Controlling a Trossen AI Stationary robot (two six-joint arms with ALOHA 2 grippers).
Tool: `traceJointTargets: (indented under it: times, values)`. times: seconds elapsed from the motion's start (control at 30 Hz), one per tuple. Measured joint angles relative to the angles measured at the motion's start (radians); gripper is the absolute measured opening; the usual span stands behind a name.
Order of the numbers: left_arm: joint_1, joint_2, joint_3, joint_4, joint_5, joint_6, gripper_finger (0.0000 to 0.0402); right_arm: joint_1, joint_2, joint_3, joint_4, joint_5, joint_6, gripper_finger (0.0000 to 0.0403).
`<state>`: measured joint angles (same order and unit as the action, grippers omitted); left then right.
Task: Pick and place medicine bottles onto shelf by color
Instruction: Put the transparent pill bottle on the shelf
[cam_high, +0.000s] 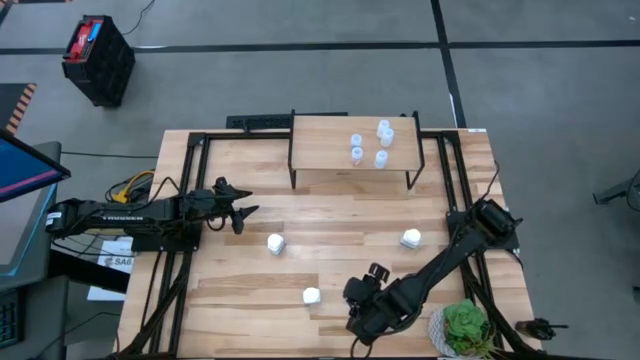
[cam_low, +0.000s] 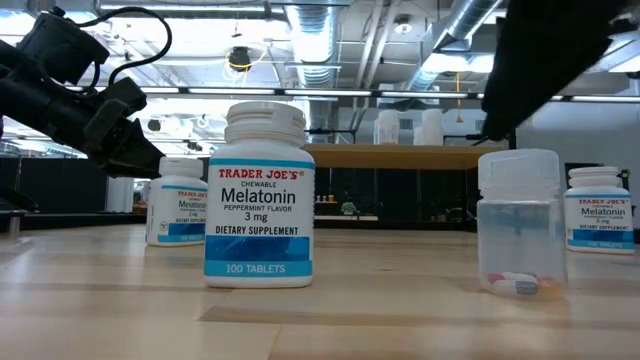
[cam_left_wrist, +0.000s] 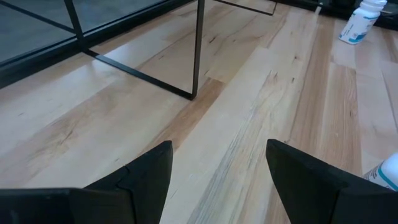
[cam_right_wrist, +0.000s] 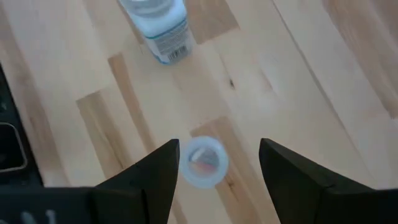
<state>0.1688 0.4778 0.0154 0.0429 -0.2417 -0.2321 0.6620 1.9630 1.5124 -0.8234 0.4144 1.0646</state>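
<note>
left gripper (cam_high: 240, 213) spread and holding nothing, low over the tabletop (cam_high: 330, 225) toward the left edge, just left of a white bottle (cam_high: 276, 243) and short of the shelf's near left leg. right gripper (cam_high: 358, 300) also spread and holding nothing, hanging close to the near edge, straight over a small clear bottle (cam_right_wrist: 205, 162) that stands upright between the fingers (cam_right_wrist: 155, 177) without touching either one. clear bottle hidden beneath that gripper in the high view; in the low view clear-walled (cam_low: 520, 225) with a few capsules at the bottom. second white bottle (cam_high: 311, 295) standing just left of the right gripper. third white bottle (cam_high: 410, 238) nearer the right edge. all three white ones upright, well apart from one another. shelf (cam_high: 320, 145) at the far edge, middle of the tabletop. five small clear bottles (cam_high: 383, 131) clustered on the shelf's right half; left half bare wood. green plant (cam_high: 466, 328) at the near right corner.
</note>
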Motion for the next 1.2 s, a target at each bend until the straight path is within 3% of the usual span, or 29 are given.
traceJointTargets:
  times: [0.23,0.67,0.93,1.2]
  values:
    - [0.0,0.0,0.0,0.0,0.0,0.0,0.0247,-0.025,0.001,0.023,-0.006,-0.036,-0.012,0.0244]
    - [0.0,0.0,0.0,0.0,0.0,0.0,0.0247,-0.097,0.001,0.028,-0.026,-0.386,-0.097,0.0266]
    - [0.0,0.0,0.0,0.0,0.0,0.0,0.0247,-0.117,0.001,0.028,-0.036,-0.392,-0.199,0.0266]
    - [0.0,0.0,0.0,0.0,0.0,0.0,0.0247,-0.12,0.001,0.028,-0.022,-0.391,-0.202,0.0266]
